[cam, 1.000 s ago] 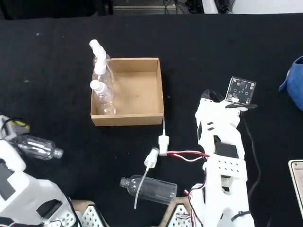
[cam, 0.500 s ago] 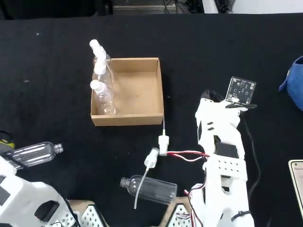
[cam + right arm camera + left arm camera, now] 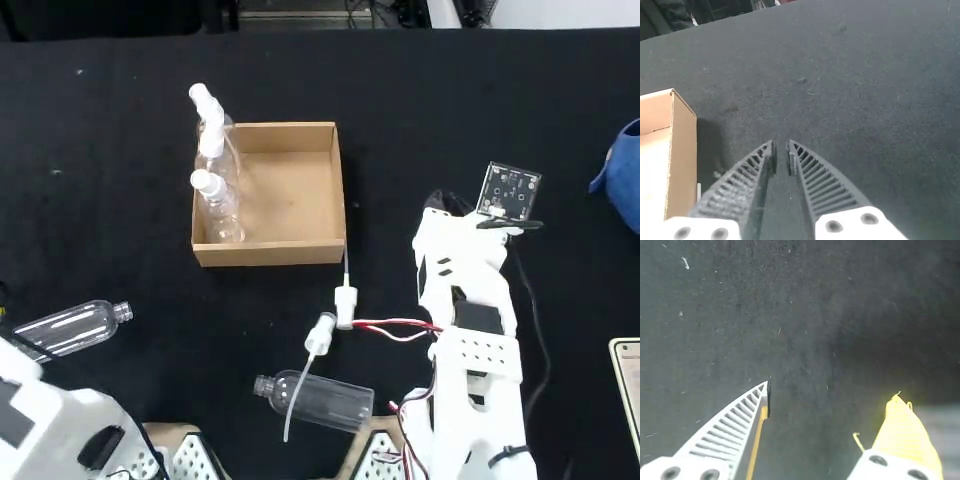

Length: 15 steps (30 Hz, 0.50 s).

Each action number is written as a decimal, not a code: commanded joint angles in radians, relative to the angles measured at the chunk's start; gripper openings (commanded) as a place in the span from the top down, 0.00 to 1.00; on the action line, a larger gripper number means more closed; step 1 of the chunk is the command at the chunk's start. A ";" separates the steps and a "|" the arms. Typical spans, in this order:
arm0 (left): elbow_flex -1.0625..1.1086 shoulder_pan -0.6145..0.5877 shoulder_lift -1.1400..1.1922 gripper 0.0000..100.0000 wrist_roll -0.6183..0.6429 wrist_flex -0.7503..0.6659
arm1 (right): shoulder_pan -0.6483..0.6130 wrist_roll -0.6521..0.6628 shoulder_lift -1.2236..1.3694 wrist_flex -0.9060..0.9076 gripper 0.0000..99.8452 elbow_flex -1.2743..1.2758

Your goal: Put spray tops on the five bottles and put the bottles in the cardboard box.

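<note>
Bottles: three capped bottles (image 3: 220,205) stand inside the cardboard box (image 3: 285,255), against its left wall. The left bottle (image 3: 70,328) and the near bottle (image 3: 318,396) lie uncapped on the table (image 3: 500,90), well apart.
Change: over the last second the left bottle has swung round, so its neck now aims toward the box. Your left arm (image 3: 40,430) has drawn back into the near left corner.
Meaning: the left bottle looks released rather than carried, so you probably have two cappings and two loadings ahead of you here.
Left gripper (image 3: 831,395): spread wide over bare cloth, with nothing between the fingers.
Right gripper (image 3: 779,146): narrowed to a thin slit and empty, parked beside the box's right wall.
Spray tops: the upper spray top (image 3: 346,300) lies just below the box. The lower spray top (image 3: 320,335) lies beside it, its dip tube trailing across the near bottle.
Materials: the bottles are clear thin plastic, round-bodied and likely to roll. The tops are white and hard with slender flexible tubes. The box is matte brown card, open and shallow. The table is covered in black, lint-flecked fabric.
</note>
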 commanded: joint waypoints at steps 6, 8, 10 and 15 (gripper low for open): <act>-0.070 0.206 -0.265 0.78 -0.333 0.328 | -0.020 0.002 -0.021 -0.028 0.97 -0.010; -0.062 0.275 -0.307 0.78 -0.381 0.410 | -0.020 0.002 -0.021 -0.028 0.97 -0.010; -0.062 0.338 -0.341 0.78 -0.440 0.516 | -0.020 0.002 -0.021 -0.028 0.97 -0.008; -0.053 0.467 -0.358 0.78 -0.540 0.632 | -0.020 0.002 -0.021 -0.028 0.97 -0.008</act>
